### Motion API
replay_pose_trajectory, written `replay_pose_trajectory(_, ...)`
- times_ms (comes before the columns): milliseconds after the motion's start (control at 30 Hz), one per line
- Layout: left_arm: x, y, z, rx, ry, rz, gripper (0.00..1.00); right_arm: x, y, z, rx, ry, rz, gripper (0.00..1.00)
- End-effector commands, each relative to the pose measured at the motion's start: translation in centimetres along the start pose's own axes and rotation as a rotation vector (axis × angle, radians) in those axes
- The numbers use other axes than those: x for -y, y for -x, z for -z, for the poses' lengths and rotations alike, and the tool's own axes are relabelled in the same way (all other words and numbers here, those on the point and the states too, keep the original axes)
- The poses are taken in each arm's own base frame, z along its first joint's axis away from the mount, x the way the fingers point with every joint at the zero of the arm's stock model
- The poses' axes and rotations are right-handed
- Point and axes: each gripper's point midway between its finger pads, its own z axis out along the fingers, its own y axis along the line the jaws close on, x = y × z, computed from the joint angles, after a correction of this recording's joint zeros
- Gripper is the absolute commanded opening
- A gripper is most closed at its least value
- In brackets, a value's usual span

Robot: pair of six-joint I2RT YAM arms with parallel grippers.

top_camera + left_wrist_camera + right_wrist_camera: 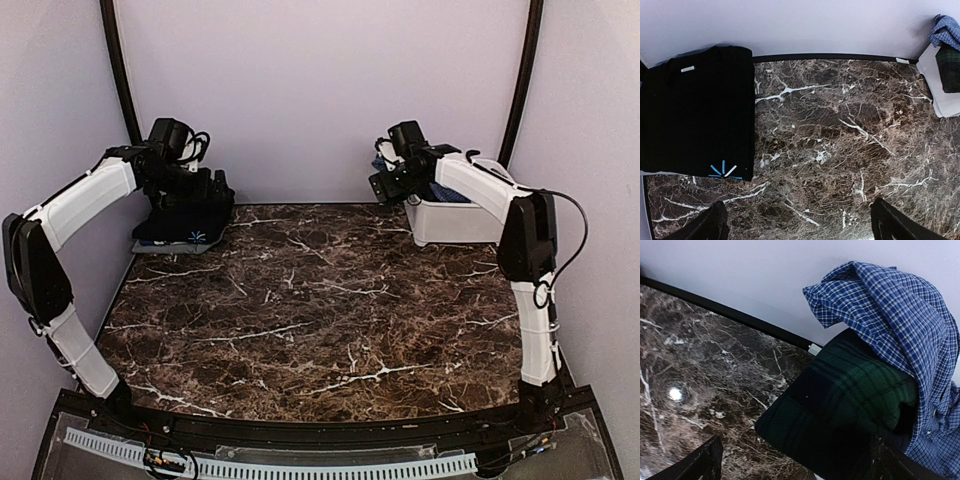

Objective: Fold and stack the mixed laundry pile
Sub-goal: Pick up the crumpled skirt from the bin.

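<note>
Left claw (797,212): the jaws stand wide apart with nothing between them; we see it hang over the far-left corner, well above the black garment (695,110).
Right claw (797,450): the jaws are spread apart as well, poised over the plaid garment (850,395); we cannot tell whether it touches the cloth.
Worktop (320,320): dark brown marble with white veins.
Black garment: we find it folded into a flat rectangle at the far-left corner, close to the back wall (320,90). It has a blue-and-white starburst print (725,171) at its near corner and a pale label (687,69) toward the far edge.
Bin (455,225): white plastic, standing at the far-right corner.
Plaid garment: dark green and navy, neatly folded, reaching over the bin's rim.
Blue checked shirt (895,320): draped over the plaid garment and rising above it against the wall.
</note>
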Motion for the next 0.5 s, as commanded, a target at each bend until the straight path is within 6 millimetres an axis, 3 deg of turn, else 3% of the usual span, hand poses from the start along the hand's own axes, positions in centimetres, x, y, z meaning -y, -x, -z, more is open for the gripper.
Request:
replay_pose_trajectory(0,1.3,1.1,2.1,0.058,-0.07,0.014,0.99,1.9,0.9,-0.3,-0.013,-0.287,0.199,0.99)
replay_pose_trajectory(333,2.0,0.5,1.7,0.04,-0.118,0.018,0.99,0.2,-0.5,-2.9,0.017,-0.566,0.647,0.99)
replay_pose_trajectory(467,2.0,0.4,1.4,0.036,-0.119,0.014,0.99,1.3,1.1,-2.1,0.086,-0.71,0.7,0.99)
